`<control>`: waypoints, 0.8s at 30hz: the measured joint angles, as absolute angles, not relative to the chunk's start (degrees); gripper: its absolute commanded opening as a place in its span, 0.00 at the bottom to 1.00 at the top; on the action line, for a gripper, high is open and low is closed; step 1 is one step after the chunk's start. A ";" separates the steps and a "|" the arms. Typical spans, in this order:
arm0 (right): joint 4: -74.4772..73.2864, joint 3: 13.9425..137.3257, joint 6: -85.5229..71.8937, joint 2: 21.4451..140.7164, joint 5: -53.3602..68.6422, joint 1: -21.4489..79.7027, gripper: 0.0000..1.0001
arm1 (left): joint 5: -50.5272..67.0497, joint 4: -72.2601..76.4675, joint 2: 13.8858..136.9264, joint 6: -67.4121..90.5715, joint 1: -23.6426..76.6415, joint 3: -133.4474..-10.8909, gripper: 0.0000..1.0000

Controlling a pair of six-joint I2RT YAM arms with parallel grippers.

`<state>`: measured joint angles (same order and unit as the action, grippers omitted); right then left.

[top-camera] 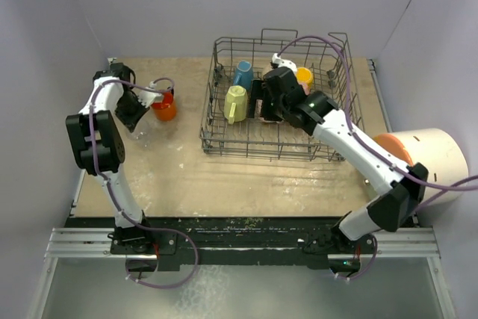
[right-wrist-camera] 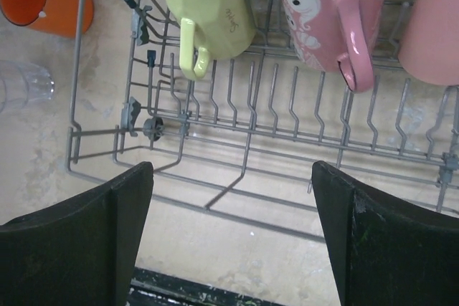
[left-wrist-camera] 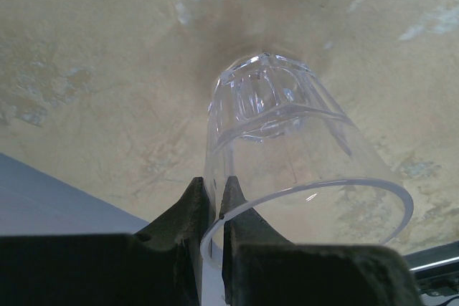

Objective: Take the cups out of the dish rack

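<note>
The left gripper [left-wrist-camera: 217, 191] pinches the rim of the clear glass tumbler [left-wrist-camera: 287, 127] on the tan table [left-wrist-camera: 86, 105] (beside an orange mug [top-camera: 164, 108], outside the grey wire dish rack [top-camera: 211, 95]). The right gripper [right-wrist-camera: 231, 177] hangs spread wide over the rack.

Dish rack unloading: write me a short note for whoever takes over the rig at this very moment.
Left gripper: shut on the rim of the clear glass, low over the table left of the dish rack; whether the glass touches the table I cannot tell.
Right gripper: open and empty, over the rack's near side.
Done: orange cup stands on the table beside the glass.
In the rack: yellow-green mug, pink mug, pink tumbler, blue cup, beige cup, yellow cup.
Left: release the glass, then unload those six; the right gripper is nearest the two mugs.
</note>
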<state>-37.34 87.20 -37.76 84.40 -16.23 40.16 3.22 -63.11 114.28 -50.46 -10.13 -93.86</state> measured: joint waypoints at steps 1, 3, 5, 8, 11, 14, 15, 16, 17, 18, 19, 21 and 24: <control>-37.21 88.09 -37.78 86.00 -17.08 40.47 0.90 | 2.83 -63.00 115.31 -50.13 -10.20 -94.89 0.00; -37.04 89.95 -37.76 89.36 -17.91 41.32 0.89 | 2.42 -63.18 117.19 -49.69 -10.35 -97.45 0.03; -36.99 92.42 -37.74 93.49 -19.07 42.48 0.88 | 2.20 -63.11 118.61 -48.97 -10.55 -99.98 0.10; -37.04 96.68 -37.74 100.12 -20.84 44.01 0.86 | 2.09 -61.89 120.01 -48.42 -11.07 -102.48 0.27; -37.41 100.55 -37.82 106.06 -23.16 44.99 0.82 | 2.33 -61.56 120.16 -47.90 -11.62 -103.42 0.62; -37.87 103.57 -38.11 110.63 -25.04 45.28 0.79 | 3.49 -61.78 119.96 -47.31 -11.97 -104.25 0.84; -37.87 104.51 -38.33 112.03 -25.63 45.32 0.78 | 4.03 -61.93 119.70 -47.11 -11.99 -104.27 0.98; -37.87 105.23 -38.48 113.25 -26.15 45.32 0.77 | 4.51 -62.13 119.24 -47.37 -12.03 -104.27 1.00; -37.91 106.21 -38.85 114.69 -26.59 45.32 0.76 | 5.08 -62.52 118.43 -47.16 -12.03 -104.27 0.99; -37.89 107.00 -39.13 116.01 -27.03 45.32 0.75 | 5.72 -62.72 117.40 -47.13 -12.03 -104.27 0.99; -37.89 107.59 -39.40 116.97 -27.51 45.32 0.73 | 6.31 -62.83 116.05 -47.09 -12.03 -104.27 0.99; -38.00 109.16 -40.01 119.09 -28.10 45.32 0.70 | 7.51 -62.94 112.79 -46.96 -12.03 -104.22 0.99; -38.13 111.70 -40.95 122.39 -29.43 45.32 0.65 | 9.32 -62.28 105.01 -46.02 -12.03 -103.15 0.99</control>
<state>-38.13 111.70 -40.95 122.39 -29.43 45.32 9.32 -62.28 105.01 -46.02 -12.03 -103.15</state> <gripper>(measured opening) 0.693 0.992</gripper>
